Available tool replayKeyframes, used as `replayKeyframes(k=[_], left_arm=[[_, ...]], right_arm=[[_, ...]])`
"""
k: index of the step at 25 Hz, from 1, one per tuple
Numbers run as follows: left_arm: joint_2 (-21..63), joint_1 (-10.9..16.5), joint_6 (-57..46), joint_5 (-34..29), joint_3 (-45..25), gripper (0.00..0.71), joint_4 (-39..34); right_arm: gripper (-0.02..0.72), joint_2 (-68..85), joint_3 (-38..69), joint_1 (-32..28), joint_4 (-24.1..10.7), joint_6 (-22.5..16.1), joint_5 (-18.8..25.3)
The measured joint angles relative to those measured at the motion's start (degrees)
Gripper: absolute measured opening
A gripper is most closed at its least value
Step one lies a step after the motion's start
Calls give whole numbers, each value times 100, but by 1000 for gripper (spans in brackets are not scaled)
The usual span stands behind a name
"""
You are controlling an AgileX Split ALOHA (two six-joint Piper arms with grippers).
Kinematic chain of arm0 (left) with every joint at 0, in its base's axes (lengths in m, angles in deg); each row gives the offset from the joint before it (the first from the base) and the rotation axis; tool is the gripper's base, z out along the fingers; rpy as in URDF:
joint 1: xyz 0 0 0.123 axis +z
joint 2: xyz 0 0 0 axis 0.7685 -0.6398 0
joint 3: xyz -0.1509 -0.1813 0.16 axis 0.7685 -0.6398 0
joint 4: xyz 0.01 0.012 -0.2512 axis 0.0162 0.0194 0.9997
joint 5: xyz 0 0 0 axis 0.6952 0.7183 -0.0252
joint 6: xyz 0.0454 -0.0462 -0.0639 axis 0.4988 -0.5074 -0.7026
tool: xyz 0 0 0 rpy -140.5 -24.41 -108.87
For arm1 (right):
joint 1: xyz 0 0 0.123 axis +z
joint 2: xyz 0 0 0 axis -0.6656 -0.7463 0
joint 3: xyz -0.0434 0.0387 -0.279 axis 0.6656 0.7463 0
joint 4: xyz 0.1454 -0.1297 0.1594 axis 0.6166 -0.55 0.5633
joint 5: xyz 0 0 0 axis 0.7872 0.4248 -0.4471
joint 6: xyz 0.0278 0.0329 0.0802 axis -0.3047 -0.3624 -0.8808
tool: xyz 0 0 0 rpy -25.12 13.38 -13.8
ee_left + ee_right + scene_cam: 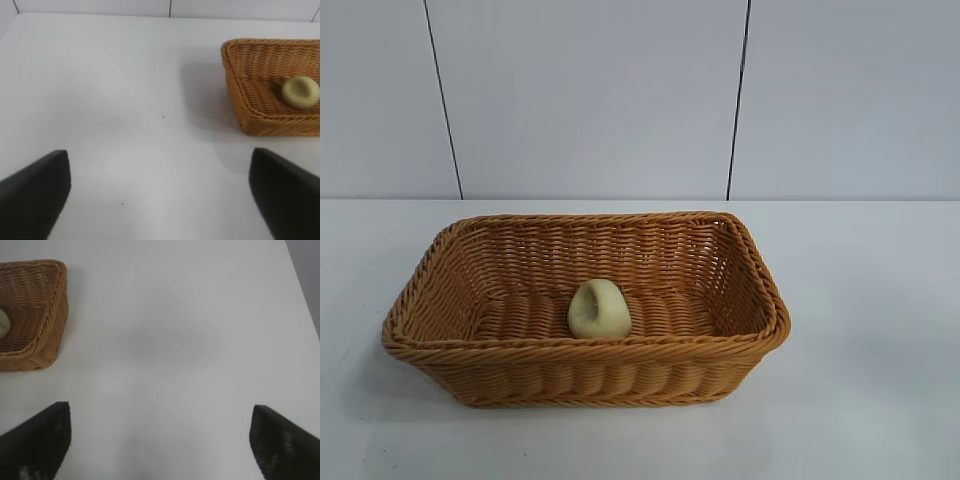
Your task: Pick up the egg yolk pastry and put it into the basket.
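Bare table point(880, 300) all round basket point(585, 375); basket walls ring pastry point(599, 310); top open.

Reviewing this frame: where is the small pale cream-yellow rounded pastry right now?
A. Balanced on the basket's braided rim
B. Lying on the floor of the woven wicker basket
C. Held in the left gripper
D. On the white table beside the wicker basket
B. The small pale cream-yellow rounded pastry lies on the woven floor inside the golden-brown rectangular wicker basket, while the left gripper and right gripper are open, apart from it over bare table.
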Motion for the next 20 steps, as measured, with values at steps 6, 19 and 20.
replayKeyframes(k=[6,19,20], left_arm=[[0,0,0,0,0,696,0],[0,0,0,0,0,696,0],[0,0,0,0,0,696,0]], right_arm=[[695,872,6,-6,0,0,7],[695,966,6,-6,17,0,7],[695,966,6,-6,17,0,7]])
